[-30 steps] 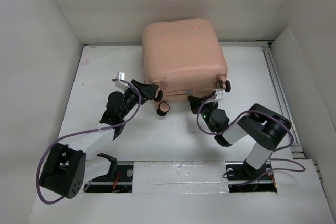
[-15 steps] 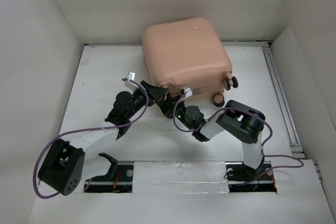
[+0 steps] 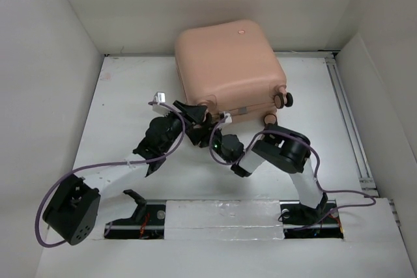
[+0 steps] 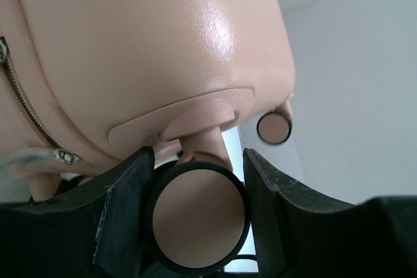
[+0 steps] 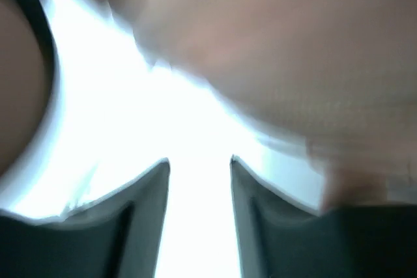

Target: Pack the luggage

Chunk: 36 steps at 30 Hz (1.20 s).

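Pale peach-pink hard-shell suitcase (image 3: pixel 228 63) closed, at the far middle of the white tabletop (image 3: pixel 117 96), near the back wall, wheeled end turned toward the arms. Left gripper (image 4: pixel 197 161) clamped on one pink-and-black caster wheel (image 4: pixel 199 219) at the case's near left corner, both fingers against its black rim. Right gripper (image 5: pixel 199 167) just beside it under the near edge, jaws parted with only bright gap between, holding nothing; that wrist view badly blurred.

Further caster wheels (image 3: pixel 285 99) free at the near right corner. Crowded along the near edge: both wrists and looping purple cables (image 3: pixel 98 164) between bases and case.

Plain pale walls (image 3: pixel 39 63) on three sides; metal rail (image 3: pixel 348 122) along the table's right edge.

Against a second ago: right arm swung from the right-hand wheels across toward the left corner, jaws gone from nearly closed to parted; left gripper drawn in closer; case turned slightly.
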### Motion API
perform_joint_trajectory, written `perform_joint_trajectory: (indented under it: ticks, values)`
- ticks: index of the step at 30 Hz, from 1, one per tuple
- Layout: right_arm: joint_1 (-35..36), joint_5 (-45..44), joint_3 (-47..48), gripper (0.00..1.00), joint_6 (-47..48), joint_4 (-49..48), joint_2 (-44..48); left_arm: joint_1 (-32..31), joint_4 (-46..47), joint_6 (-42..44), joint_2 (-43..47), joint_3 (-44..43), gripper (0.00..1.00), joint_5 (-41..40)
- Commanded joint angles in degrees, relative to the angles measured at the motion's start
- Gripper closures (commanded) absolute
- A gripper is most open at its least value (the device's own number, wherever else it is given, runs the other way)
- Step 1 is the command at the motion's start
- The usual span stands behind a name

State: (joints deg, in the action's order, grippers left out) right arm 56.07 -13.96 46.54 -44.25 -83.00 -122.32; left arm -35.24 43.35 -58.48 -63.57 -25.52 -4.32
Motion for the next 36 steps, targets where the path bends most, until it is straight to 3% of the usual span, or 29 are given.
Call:
perform_joint_trajectory:
  ticks: [1, 2, 3, 5, 8, 9, 11, 13, 16, 20, 23, 28, 36]
  values:
    - [4.92, 13.7, -5.12, 0.5, -4.97, -20.62, 4.18, -6.95, 6.68, -3.24, 2.65, -5.58, 1.0, 15.31]
    - [4.92, 12.91, -7.93, 0.45, -4.97, -20.62, 5.5, -6.94, 3.79, -1.39, 4.05, -6.38, 0.98, 12.61]
    - [4.92, 12.38, -13.09, 0.43, -4.01, -20.62, 6.99, -6.25, 0.28, 2.02, 5.03, -7.17, 0.77, 10.93]
    - [4.92, 11.68, -17.43, 0.39, -2.34, -16.87, 11.91, -6.24, -7.73, 5.73, 7.31, -8.31, 0.51, 4.45]
    - [4.39, 11.67, -22.63, 0.38, 0.2, -6.35, 19.45, -4.39, -17.58, 10.3, 12.49, -8.85, 0.3, -2.16]
    - [5.44, 11.67, -23.6, 0.38, 1.09, -3.86, 21.32, -3.7, -19.78, 11.1, 15.46, -8.85, 0.3, -7.58]
    - [6.5, 10.97, -25.97, 0.38, 3.19, 1.41, 27.62, -2.64, -24.88, 12.24, 18.38, -7.01, 0.3, -11.14]
    - [7.81, 9.05, -27.2, 0.38, 4.34, 11.77, 32.65, -2.64, -27.0, 12.78, 22.15, -5.08, 0.39, -14.22]
    - [8.52, 6.15, -26.69, 0.38, 6.8, 30.83, 44.94, -2.64, -28.15, 12.78, 23.49, 0.02, 0.59, -13.1]
    - [9.32, -0.88, -19.33, 0.36, 10.32, 57.2, 62.33, -2.64, -24.22, 12.25, 20.43, 6.08, 0.71, -7.65]
    - [9.32, -8.51, -15.62, 0.29, 11.91, 70.58, 67.29, -2.64, -19.46, 13.74, 16.66, 8.2, 0.73, -3.87]
    - [5.72, -9.52, -5.51, 0.16, 17.08, 81.32, 64.61, -2.64, -14.02, 18.65, 9.79, 5.66, 0.6, -3.86]
    - [2.47, -7.23, 6.89, 0.13, 22.36, 85.2, 51.33, -2.64, -9.08, 23.31, -2.07, -1.19, 0.55, -3.86]
